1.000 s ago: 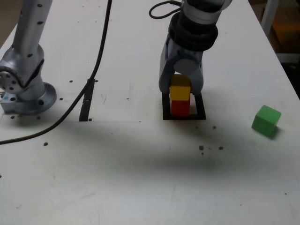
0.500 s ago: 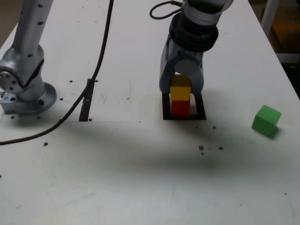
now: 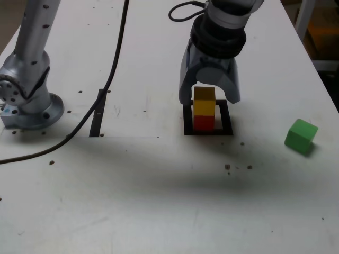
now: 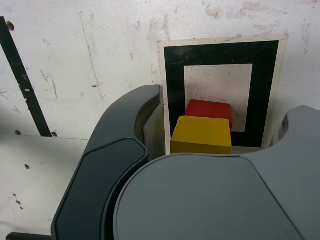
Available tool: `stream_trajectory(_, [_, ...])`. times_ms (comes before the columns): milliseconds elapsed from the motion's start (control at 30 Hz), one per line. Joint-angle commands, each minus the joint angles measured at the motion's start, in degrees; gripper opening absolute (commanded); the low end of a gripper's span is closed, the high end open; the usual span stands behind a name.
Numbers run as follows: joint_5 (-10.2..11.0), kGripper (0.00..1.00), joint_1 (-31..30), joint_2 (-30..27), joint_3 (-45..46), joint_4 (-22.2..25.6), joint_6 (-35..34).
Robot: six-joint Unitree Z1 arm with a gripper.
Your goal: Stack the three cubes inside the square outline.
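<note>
A yellow cube (image 3: 204, 100) rests on a red cube (image 3: 203, 122) inside the square outline (image 3: 226, 124) of black tape. My gripper (image 3: 210, 99) hangs over the pair, open, with one finger on each side of the yellow cube and a gap to it on both sides. The wrist view shows the yellow cube (image 4: 201, 135) on top of the red cube (image 4: 209, 108), set toward one side of the square outline (image 4: 220, 52), between my spread fingers (image 4: 130, 120). The green cube (image 3: 301, 136) lies alone on the table at the exterior view's right.
The arm's base (image 3: 29, 100) stands at the exterior view's left, with a black cable (image 3: 114, 58) running across the table from it. A straight black tape strip (image 3: 98, 114) lies between the base and the outline. The table's edge is close beyond the green cube.
The jaws have spread apart and let go of the yellow cube, which stays on the red one. The arm has hardly moved.
</note>
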Motion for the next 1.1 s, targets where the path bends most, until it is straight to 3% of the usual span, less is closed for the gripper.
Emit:
stream_trajectory(0, [0.11, 0.94, -0.25, -0.37, -0.46, 0.83, -0.05])
stream_trajectory(67, [0.41, 0.96, -0.43, -0.68, -1.12, 2.25, -0.07])
stream_trajectory(167, [2.19, 0.98, -1.17, -1.13, -5.35, 9.0, -0.14])
stream_trajectory(333, [7.28, 1.0, -3.07, -2.61, -13.35, 18.31, -0.13])
stream_trajectory(567, [11.75, 1.0, -7.59, -4.13, -23.66, 19.58, 1.91])
stream_trajectory(700, [11.97, 1.0, -9.43, -0.38, -30.84, 19.6, 5.37])
stream_trajectory(1067, [9.69, 1.0, -10.95, 15.11, -48.14, 19.73, 16.95])
